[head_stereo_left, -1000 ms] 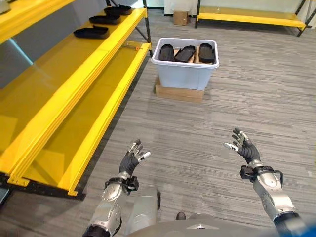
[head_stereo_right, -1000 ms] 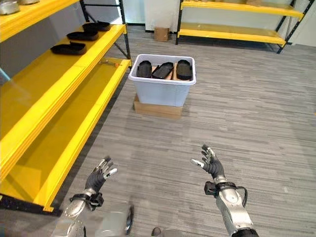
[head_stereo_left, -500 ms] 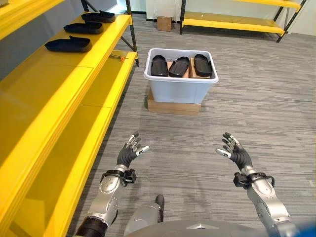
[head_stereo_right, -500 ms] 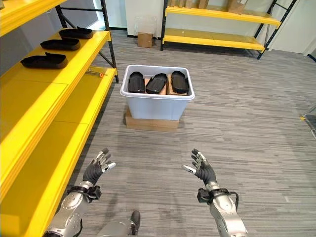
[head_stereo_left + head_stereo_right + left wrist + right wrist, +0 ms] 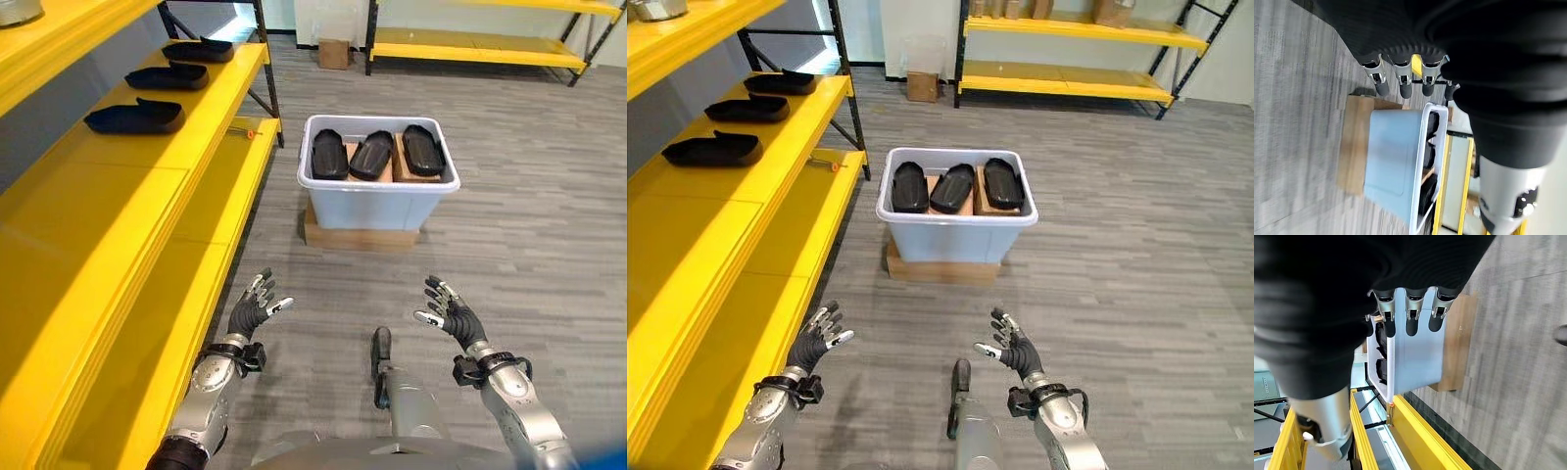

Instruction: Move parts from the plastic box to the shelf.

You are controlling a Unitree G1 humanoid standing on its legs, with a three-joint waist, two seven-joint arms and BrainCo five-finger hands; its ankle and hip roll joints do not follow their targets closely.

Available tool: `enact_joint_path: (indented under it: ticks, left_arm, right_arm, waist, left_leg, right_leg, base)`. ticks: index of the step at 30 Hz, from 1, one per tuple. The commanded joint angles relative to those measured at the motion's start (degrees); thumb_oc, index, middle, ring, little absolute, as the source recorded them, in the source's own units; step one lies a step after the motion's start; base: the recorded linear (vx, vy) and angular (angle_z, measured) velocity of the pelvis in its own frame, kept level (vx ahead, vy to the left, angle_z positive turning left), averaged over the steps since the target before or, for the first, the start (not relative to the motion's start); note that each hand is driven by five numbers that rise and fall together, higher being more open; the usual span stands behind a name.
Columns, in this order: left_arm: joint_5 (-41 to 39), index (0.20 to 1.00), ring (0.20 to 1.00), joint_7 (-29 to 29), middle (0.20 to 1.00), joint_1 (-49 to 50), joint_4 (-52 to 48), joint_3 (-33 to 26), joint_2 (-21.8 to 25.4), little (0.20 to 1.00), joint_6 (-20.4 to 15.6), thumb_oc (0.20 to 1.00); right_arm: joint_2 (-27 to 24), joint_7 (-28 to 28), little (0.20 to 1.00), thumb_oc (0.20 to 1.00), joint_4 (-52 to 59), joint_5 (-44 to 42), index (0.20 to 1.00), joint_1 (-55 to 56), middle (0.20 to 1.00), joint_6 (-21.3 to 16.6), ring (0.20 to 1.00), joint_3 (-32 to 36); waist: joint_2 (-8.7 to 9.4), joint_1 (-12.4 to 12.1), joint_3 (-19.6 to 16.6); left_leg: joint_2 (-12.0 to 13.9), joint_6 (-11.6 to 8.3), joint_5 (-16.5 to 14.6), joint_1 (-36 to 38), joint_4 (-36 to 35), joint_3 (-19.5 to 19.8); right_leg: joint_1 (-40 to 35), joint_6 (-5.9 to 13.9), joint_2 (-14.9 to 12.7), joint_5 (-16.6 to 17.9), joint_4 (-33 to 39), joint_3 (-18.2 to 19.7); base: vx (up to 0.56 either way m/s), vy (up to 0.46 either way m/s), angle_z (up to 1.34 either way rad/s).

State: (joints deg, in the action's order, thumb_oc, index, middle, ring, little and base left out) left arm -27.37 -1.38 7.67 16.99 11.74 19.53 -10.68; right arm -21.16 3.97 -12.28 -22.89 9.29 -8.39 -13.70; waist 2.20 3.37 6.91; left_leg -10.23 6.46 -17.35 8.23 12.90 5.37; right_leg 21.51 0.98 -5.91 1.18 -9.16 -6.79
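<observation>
A pale plastic box (image 5: 377,193) stands on a flat cardboard base (image 5: 361,235) on the floor ahead of me. Three black parts (image 5: 371,154) lie side by side in it. Three more black parts (image 5: 134,117) rest in a row on the yellow shelf (image 5: 147,166) at my left. My left hand (image 5: 252,308) and my right hand (image 5: 448,316) hover low in front of me, fingers straight and apart, both empty and well short of the box. The box also appears past the fingers in the left wrist view (image 5: 1396,166) and the right wrist view (image 5: 1415,357).
The yellow shelf's lower level (image 5: 167,323) runs close along my left side. More yellow racking (image 5: 470,44) stands at the far wall with a small cardboard box (image 5: 334,53) beside it. Grey floor (image 5: 529,245) spreads to the right of the plastic box.
The view has shifted as I move: the plastic box now looks nearer and more central. Both hands stay open and empty in much the same pose.
</observation>
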Motion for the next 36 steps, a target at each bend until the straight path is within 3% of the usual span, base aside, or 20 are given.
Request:
enact_joint_path:
  ticks: [1,7,8,9,10,11,12,13,14,15,16,17,18,20,22,26,28,36]
  left_arm:
    - [1.7,1.0,1.0,-0.4,1.0,-0.3,-4.8,-0.8,0.8,1.0,-4.0,1.0]
    - [0.7,1.0,1.0,-0.2,1.0,0.0,-4.8,-0.6,0.3,1.0,-3.8,1.0]
    - [0.3,1.0,1.0,-0.3,1.0,0.1,-4.9,-0.6,0.3,1.0,-3.7,1.0]
    - [-0.1,1.0,1.0,-0.2,1.0,0.4,-5.2,-0.5,0.3,1.0,-3.8,1.0]
    - [-0.4,1.0,1.0,-0.2,1.0,0.0,-5.0,-0.3,0.5,1.0,-3.7,1.0]
    - [-0.8,1.0,1.0,-0.3,1.0,-0.2,-5.5,-0.2,0.7,1.0,-3.5,1.0]
    - [-0.6,1.0,1.0,-0.3,1.0,-0.1,-5.8,-0.1,0.7,1.0,-3.4,1.0]
    - [-0.5,1.0,1.0,-0.2,1.0,0.2,-5.7,0.0,0.8,1.0,-3.6,1.0]
    - [-0.1,1.0,1.0,-0.6,1.0,0.8,-5.6,0.0,0.7,1.0,-3.7,1.0]
    - [-0.1,1.0,1.0,-0.6,1.0,0.8,-5.6,0.0,0.7,1.0,-3.7,1.0]
    - [0.3,1.0,1.0,-0.4,1.0,1.0,-5.5,0.2,0.8,1.0,-3.8,1.0]
    - [0.7,1.0,1.0,-0.4,1.0,0.8,-5.7,0.1,1.0,1.0,-3.7,1.0]
    - [0.9,1.0,1.0,-0.4,1.0,0.7,-5.5,0.3,1.1,1.0,-3.7,1.0]
    - [0.7,1.0,1.0,-0.4,1.0,0.4,-5.3,0.2,0.9,1.0,-3.7,1.0]
    - [0.6,1.0,1.0,-0.5,1.0,-0.4,-5.3,1.0,1.2,1.0,-3.8,1.0]
    - [1.3,1.0,1.0,-1.2,1.0,-1.1,-5.6,1.4,2.1,1.0,-3.7,1.0]
    - [1.6,1.0,1.0,-1.0,1.0,-1.3,-5.6,1.3,2.5,1.0,-3.5,1.0]
    - [1.6,1.0,1.0,-0.9,1.0,-0.2,-6.2,0.9,3.4,1.0,-3.2,1.0]
  right_arm:
    - [-2.2,0.2,1.0,1.0,2.7,-0.3,1.0,-3.1,1.0,-3.0,1.0,1.5]
    - [-3.2,0.2,1.0,1.0,3.0,-0.9,1.0,-3.6,1.0,-3.2,1.0,1.5]
    - [-3.4,0.2,1.0,1.0,3.1,-0.8,1.0,-3.6,1.0,-3.1,1.0,1.5]
    - [-3.9,0.4,1.0,1.0,3.4,-1.1,1.0,-3.5,1.0,-3.2,1.0,1.3]
    - [-4.2,0.2,1.0,1.0,3.4,-1.3,1.0,-3.7,1.0,-3.3,1.0,1.3]
    - [-4.5,-0.3,1.0,1.0,3.6,-1.9,1.0,-3.3,1.0,-3.4,1.0,1.4]
    - [-4.7,-0.7,1.0,1.0,3.6,-1.7,1.0,-3.2,1.0,-3.4,1.0,1.7]
    - [-4.6,-1.3,1.0,1.0,3.4,-2.2,1.0,-2.9,1.0,-3.4,1.0,2.1]
    - [-4.4,-1.4,1.0,1.0,2.6,-1.7,1.0,-2.5,1.0,-3.7,1.0,2.7]
    - [-4.4,-1.4,1.0,1.0,2.6,-1.7,1.0,-2.5,1.0,-3.7,1.0,2.7]
    - [-4.0,-1.4,1.0,1.0,2.0,-1.3,1.0,-2.2,1.0,-3.7,1.0,2.7]
    - [-4.0,-1.6,1.0,1.0,2.0,-0.3,1.0,-1.9,1.0,-3.6,1.0,3.0]
    - [-4.2,-1.8,1.0,1.0,2.1,1.0,1.0,-1.7,1.0,-3.4,1.0,3.2]
    - [-4.2,-1.7,1.0,1.0,2.9,1.5,1.0,-1.4,1.0,-3.2,1.0,3.5]
    - [-3.6,-1.4,1.0,1.0,2.5,2.8,1.0,-1.0,1.0,-2.9,1.0,3.2]
    - [-3.1,-0.3,1.0,1.0,3.2,4.5,1.0,-0.7,1.0,-2.7,1.0,2.7]
    - [-2.2,0.7,1.0,1.0,3.0,3.6,1.0,-0.6,1.0,-2.3,1.0,1.9]
    - [-1.6,1.6,1.0,1.0,3.8,2.7,1.0,-0.8,1.0,-2.3,1.0,1.2]
  waist:
    - [-0.31,-0.2,-2.1]
    - [-1.48,0.0,-4.1]
    - [-1.71,-0.1,-4.3]
    - [-1.07,-0.7,-3.7]
    - [-0.45,-0.9,-2.8]
    - [0.85,-1.9,-1.0]
    - [1.18,-2.3,-0.2]
    - [1.69,-3.1,0.5]
    - [1.58,-3.3,0.1]
    - [1.69,-3.4,0.1]
    - [1.47,-4.0,-0.1]
    - [0.85,-4.5,0.0]
    - [0.55,-4.3,-0.1]
    - [0.46,-4.0,-0.4]
    - [0.34,-4.3,-1.5]
    - [0.74,-4.0,-2.9]
    - [0.94,-3.7,-3.5]
    - [1.34,-3.6,-3.9]
  left_leg:
    - [7.2,-4.89,2.9,-1.9,2.7,-2.0]
    - [11.7,-8.18,8.2,0.6,1.2,-0.3]
    - [12.4,-9.1,11.4,-0.3,3.4,0.2]
    - [11.4,-10.18,17.1,-4.9,13.8,0.8]
    - [10.7,-11.08,19.9,-8.9,21.1,1.1]
    - [9.8,-10.37,19.8,-13.0,26.5,0.1]
    - [9.8,-9.82,18.2,-15.8,27.2,-1.3]
    - [8.5,-8.69,14.5,-20.5,23.2,-3.6]
    - [10.6,-8.06,12.9,-21.9,11.8,-5.4]
    - [10.5,-8.05,13.0,-21.6,11.5,-5.5]
    - [11.2,-8.62,14.6,-22.4,5.3,-3.8]
    - [11.4,-9.85,18.4,-23.1,0.8,-1.2]
    - [12.3,-10.31,20.1,-23.1,-1.1,-1.6]
    - [13.1,-10.14,19.3,-21.7,-2.5,-2.8]
    - [11.3,-8.84,18.6,-19.7,-4.0,-1.2]
    - [9.6,-7.06,15.4,-18.7,-2.2,-4.0]
    - [8.3,-5.84,12.6,-18.4,0.0,-5.1]
    - [6.3,-3.11,9.0,-17.3,2.1,-6.5]
  right_leg:
    - [-8.1,5.43,0.1,1.7,-2.0,1.1]
    - [-9.6,3.46,3.0,-2.3,-4.2,-0.5]
    - [-10.2,2.49,4.1,-3.5,-4.2,-0.2]
    - [-12.3,1.12,4.5,-4.4,-3.4,0.8]
    - [-13.4,0.31,4.5,-4.5,-2.9,1.1]
    - [-15.5,-0.74,4.0,-4.7,-1.9,1.5]
    - [-16.6,-0.74,3.7,-4.8,-1.3,1.5]
    - [-19.0,-0.1,3.1,-5.1,0.3,1.6]
    - [-20.2,0.8,2.9,-6.0,1.0,1.8]
    - [-20.3,0.81,2.8,-6.0,1.0,1.9]
    - [-21.6,1.23,2.8,-6.8,1.1,2.4]
    - [-23.3,1.46,3.1,-7.6,1.5,3.4]
    - [-24.0,1.62,3.0,-8.0,1.5,3.4]
    - [-24.3,2.02,2.8,-8.5,1.2,3.3]
    - [-25.1,3.15,1.4,-8.4,1.1,3.9]
    - [-25.4,4.54,-1.0,-8.3,-0.2,4.0]
    - [-25.4,5.51,-2.6,-7.1,-1.5,4.3]
    - [-23.5,7.81,-4.9,-1.3,-5.7,6.0]
  base:
    - [0.33,-0.216,0.07]
    - [0.25,-0.191,0.11]
    - [0.29,-0.229,-0.3]
    - [0.23,-0.234,-0.27]
    - [0.17,-0.239,-0.12]
    - [0.12,-0.176,-0.38]
    - [0.21,-0.126,-0.39]
    - [0.34,0.034,-0.1]
    - [0.3,0.061,0.28]
    - [0.32,0.129,-0.02]
    - [0.27,0.145,-0.53]
    - [0.35,0.195,-0.64]
    - [0.22,0.135,-0.55]
    - [0.15,0.102,-0.49]
    - [0.3,0.237,-0.23]
    - [0.2,0.161,0.11]
    - [0.25,0.204,0.15]
    - [0.11,0.113,-0.08]
